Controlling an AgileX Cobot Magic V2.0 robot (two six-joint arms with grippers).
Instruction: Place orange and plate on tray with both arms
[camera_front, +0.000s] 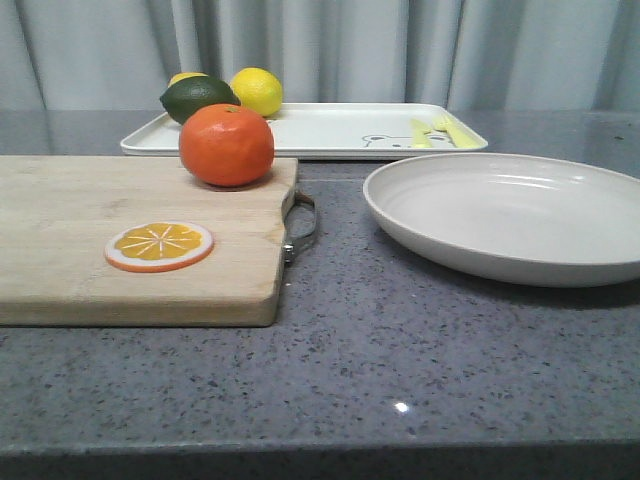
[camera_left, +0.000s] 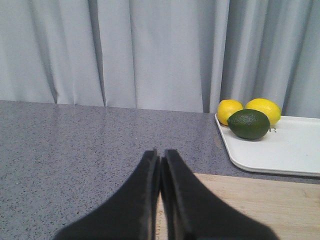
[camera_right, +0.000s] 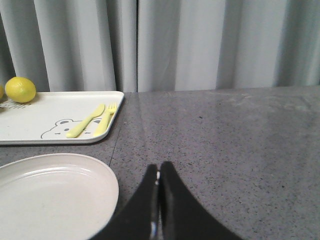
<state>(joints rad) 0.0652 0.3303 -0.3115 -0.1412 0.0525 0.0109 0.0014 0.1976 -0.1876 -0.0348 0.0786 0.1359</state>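
Observation:
The orange (camera_front: 226, 144) sits on the far right part of a wooden cutting board (camera_front: 70, 250). The off-white plate (camera_front: 510, 215) lies on the grey table at the right; it also shows in the right wrist view (camera_right: 50, 200). The white tray (camera_front: 330, 130) with a bear drawing lies at the back, seen too in the left wrist view (camera_left: 285, 150) and the right wrist view (camera_right: 45, 120). My left gripper (camera_left: 160, 156) is shut and empty over the board's edge. My right gripper (camera_right: 159, 167) is shut and empty beside the plate. Neither gripper shows in the front view.
On the tray lie a dark green lime (camera_front: 198, 97), two lemons (camera_front: 257, 90) and a yellow fork and spoon (camera_front: 440, 132). A flat orange slice (camera_front: 159, 246) lies on the board, which has a metal handle (camera_front: 301, 228). Grey curtains hang behind the table.

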